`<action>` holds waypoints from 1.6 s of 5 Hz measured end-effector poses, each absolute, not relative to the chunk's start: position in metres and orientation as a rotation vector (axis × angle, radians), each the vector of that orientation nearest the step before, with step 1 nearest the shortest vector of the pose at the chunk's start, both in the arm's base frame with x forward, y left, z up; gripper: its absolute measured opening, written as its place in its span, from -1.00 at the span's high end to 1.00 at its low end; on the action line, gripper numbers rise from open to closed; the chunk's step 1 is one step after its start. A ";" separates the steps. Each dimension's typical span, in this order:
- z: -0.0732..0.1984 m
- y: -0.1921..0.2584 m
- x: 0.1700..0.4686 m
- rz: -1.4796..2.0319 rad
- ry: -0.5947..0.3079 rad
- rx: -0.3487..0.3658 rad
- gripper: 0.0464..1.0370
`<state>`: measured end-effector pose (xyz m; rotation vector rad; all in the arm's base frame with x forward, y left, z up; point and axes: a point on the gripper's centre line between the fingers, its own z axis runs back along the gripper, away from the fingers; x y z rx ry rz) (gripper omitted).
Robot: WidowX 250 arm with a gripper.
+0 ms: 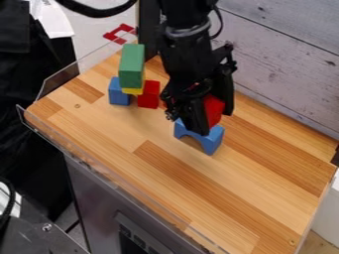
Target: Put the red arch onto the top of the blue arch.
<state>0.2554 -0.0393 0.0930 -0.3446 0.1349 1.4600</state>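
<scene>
Black fingers (196, 118) clamp the red arch (213, 110) above the blue arch (212, 141) on a wooden surface (255, 188), where letting go off-centre or at a tilt could send the red arch toppling.

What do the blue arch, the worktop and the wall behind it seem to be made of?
Blue arch: probably painted wood, though plastic or foam is possible; its faces look evenly coloured and matte.
Worktop: apparently smooth wood, or a laminate imitating it, given the joined strips of differing tone.
Back wall: likely whitewashed boards or a printed panel, with seams and dark knots.
</scene>
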 end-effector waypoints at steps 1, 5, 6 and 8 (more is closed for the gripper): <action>0.087 -0.035 0.263 1.473 0.148 -0.305 -0.12; 0.061 -0.048 0.290 1.503 0.260 -0.363 -0.12; 0.061 -0.042 0.291 1.523 0.255 -0.371 -0.12; 0.051 -0.033 0.290 1.543 0.271 -0.343 -0.12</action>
